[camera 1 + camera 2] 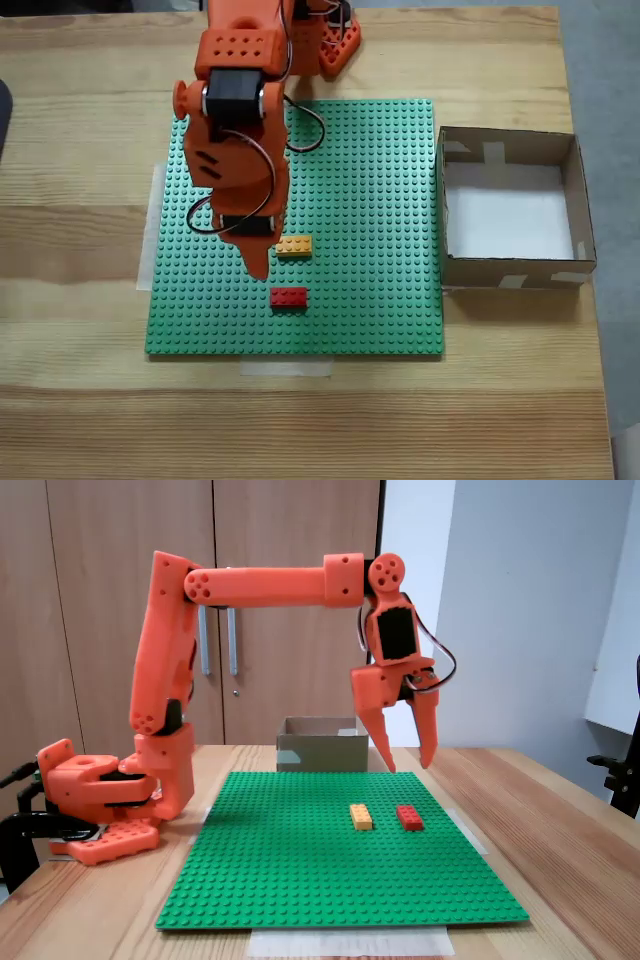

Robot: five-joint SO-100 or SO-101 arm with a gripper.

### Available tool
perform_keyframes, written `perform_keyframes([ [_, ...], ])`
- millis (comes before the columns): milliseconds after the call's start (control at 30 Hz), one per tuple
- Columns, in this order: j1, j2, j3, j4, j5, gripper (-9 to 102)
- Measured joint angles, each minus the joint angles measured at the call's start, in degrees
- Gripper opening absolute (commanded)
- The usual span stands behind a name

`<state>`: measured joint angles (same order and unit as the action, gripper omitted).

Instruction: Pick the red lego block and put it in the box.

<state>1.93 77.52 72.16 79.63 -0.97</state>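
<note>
Red brick (409, 817) lies on the green plate (330, 880), its long side across the top view, below and slightly ahead of the raised pincer (408, 764), whose fingers stand apart.

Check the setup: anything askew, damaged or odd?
Nothing stands out. The red lego block and the orange-yellow brick lie flat and apart on the green baseplate. The box sits upright beside the plate, with tape patches on its walls. The gripper hangs above the plate, fingers apart, holding nothing.
</note>
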Motion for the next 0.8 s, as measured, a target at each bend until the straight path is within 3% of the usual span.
perform_keyframes([
  [800,-2.29,-5.71,3.16,-4.31,3.78,13],
])
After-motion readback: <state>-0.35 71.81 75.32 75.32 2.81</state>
